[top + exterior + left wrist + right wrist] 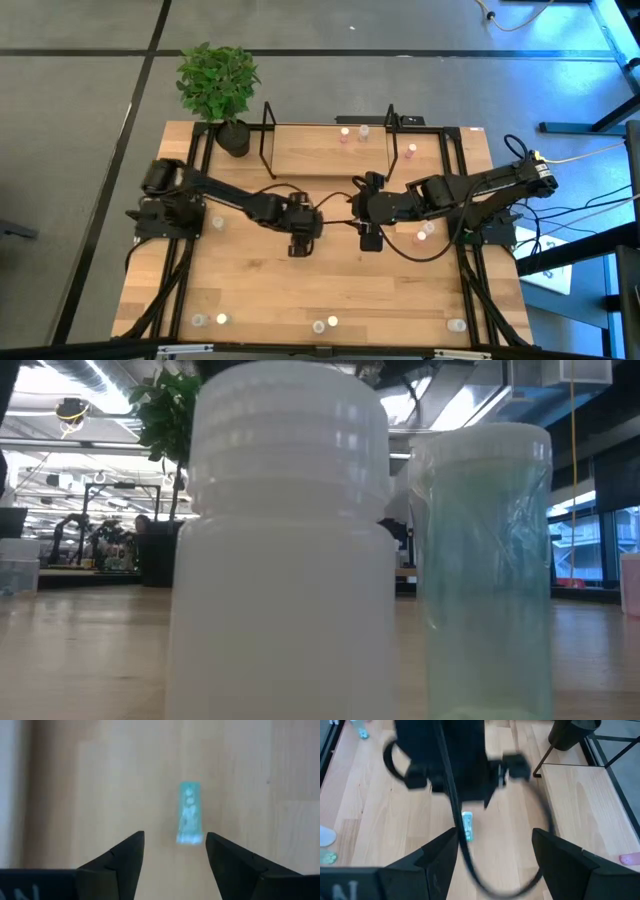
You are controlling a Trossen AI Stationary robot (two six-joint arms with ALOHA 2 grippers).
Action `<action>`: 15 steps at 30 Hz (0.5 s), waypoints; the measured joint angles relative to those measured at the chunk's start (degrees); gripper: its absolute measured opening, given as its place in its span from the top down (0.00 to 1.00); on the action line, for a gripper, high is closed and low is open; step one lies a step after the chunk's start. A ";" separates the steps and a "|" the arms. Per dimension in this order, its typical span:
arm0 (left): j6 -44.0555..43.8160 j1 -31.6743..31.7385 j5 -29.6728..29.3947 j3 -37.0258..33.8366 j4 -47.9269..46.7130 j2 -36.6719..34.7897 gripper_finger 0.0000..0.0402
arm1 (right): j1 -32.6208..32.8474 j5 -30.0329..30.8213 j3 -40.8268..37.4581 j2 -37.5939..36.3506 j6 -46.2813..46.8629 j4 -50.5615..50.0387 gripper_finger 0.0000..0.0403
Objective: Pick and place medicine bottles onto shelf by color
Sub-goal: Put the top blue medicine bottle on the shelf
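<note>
The left gripper (174, 851) hangs over the middle of the table (250, 290) with its two dark fingers apart and nothing between them — a small blue-green bottle (189, 813) lies on its side on the wood just beyond the fingertips, clear of both. In the right wrist view that same bottle (467, 826) shows lying under the left arm's dark wrist. The right gripper (368, 238) sits just beside the left one near the table's centre, its fingers also spread and empty, a black cable looping in front of them. Behind both arms stands the shelf (325, 150) — a light board in a black wire frame — with a pinkish bottle and a whitish one near its back edge and another pink one (411, 151) at its right end. More bottles are scattered on the table: one (217, 222) by the left arm's base, a pink one (429, 228) under the right arm, and several along the near edge, among them a yellow-green one (222, 319). A potted plant (218, 85) stands at the shelf's left end. In the low view a white bottle (283, 540) and a greenish one (487, 570) stand upright, close to the camera.
</note>
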 joint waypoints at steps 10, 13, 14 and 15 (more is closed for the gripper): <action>-10.13 -6.33 -5.51 -25.41 24.13 -19.03 0.48 | 0.02 0.04 0.00 0.00 -0.02 -0.08 0.37; -10.16 -7.56 -6.77 -32.32 34.92 -20.60 0.48 | 0.02 0.04 0.00 0.00 -0.08 -0.03 0.37; -10.10 -7.82 -7.05 -34.11 38.14 -20.47 0.48 | 0.02 0.04 0.00 0.00 -0.09 0.00 0.37; -10.01 -8.04 -7.49 -35.73 41.42 -20.23 0.48 | 0.02 0.04 0.00 0.00 -0.04 -0.02 0.37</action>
